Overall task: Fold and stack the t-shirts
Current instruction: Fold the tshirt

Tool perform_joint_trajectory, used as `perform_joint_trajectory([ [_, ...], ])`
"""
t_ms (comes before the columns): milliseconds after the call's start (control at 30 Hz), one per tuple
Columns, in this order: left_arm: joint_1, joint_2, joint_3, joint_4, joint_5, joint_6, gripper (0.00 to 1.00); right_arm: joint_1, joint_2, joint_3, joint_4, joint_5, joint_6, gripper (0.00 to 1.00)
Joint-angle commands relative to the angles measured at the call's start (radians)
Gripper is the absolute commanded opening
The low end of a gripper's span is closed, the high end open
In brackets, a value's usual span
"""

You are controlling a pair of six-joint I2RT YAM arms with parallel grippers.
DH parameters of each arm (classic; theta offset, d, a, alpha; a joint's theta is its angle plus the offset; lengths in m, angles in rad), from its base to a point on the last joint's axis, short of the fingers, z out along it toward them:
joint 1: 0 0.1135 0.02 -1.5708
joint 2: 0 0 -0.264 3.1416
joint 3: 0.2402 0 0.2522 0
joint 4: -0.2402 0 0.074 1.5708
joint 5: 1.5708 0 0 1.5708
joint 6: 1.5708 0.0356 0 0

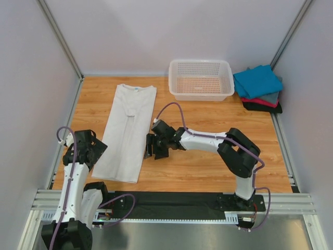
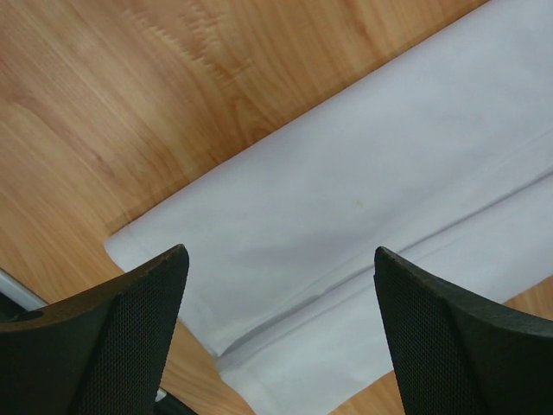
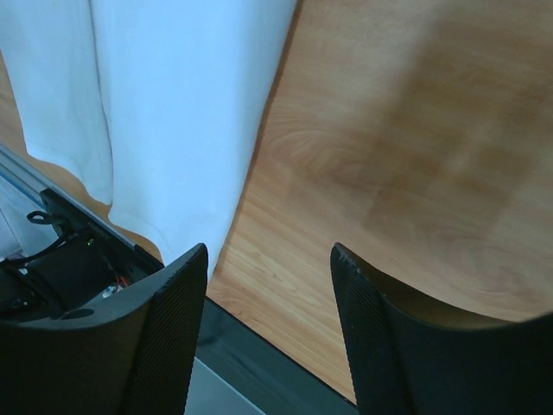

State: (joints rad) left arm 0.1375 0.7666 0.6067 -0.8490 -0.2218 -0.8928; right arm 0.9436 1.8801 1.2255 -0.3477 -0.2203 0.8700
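Note:
A white t-shirt [image 1: 127,130] lies on the wooden table, folded lengthwise into a long strip with its blue neck label at the far end. My left gripper [image 1: 96,151] is open and empty, just above the strip's near left corner; the cloth [image 2: 346,216] crosses its wrist view. My right gripper [image 1: 152,148] is open and empty, beside the strip's right edge; the cloth [image 3: 173,104] shows at the left of its wrist view. A stack of folded shirts, teal-blue [image 1: 257,80] on top of grey, red and black, sits at the far right.
A white mesh basket [image 1: 201,79] stands at the back centre, next to the folded stack. Grey walls close in the table on three sides. A black strip and metal rail [image 1: 171,200] run along the near edge.

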Motion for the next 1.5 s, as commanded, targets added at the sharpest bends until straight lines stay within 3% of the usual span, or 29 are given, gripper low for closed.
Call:
perform_joint_trajectory([
  [0, 0.002, -0.039, -0.018, 0.030, -0.027, -0.028, 0.94, 0.072, 0.014, 0.000, 0.114, -0.013, 0.075, 0.61],
  [267, 0.002, -0.058, -0.012, 0.014, -0.085, -0.075, 0.93, 0.147, -0.032, -0.213, 0.318, -0.004, 0.424, 0.62],
  [1033, 0.002, -0.174, -0.016, -0.078, -0.182, -0.147, 0.94, 0.254, 0.062, -0.282, 0.509, 0.050, 0.725, 0.55],
  [1167, 0.002, -0.193, -0.015, -0.090, -0.191, -0.149, 0.94, 0.259, 0.091, -0.261, 0.527, 0.067, 0.722, 0.48],
  [1267, 0.002, -0.201, -0.015, -0.097, -0.200, -0.155, 0.94, 0.259, 0.097, -0.258, 0.520, 0.067, 0.709, 0.32],
  [1467, 0.002, -0.194, -0.027, -0.087, -0.188, -0.146, 0.94, 0.245, 0.086, -0.284, 0.472, 0.059, 0.661, 0.10],
])
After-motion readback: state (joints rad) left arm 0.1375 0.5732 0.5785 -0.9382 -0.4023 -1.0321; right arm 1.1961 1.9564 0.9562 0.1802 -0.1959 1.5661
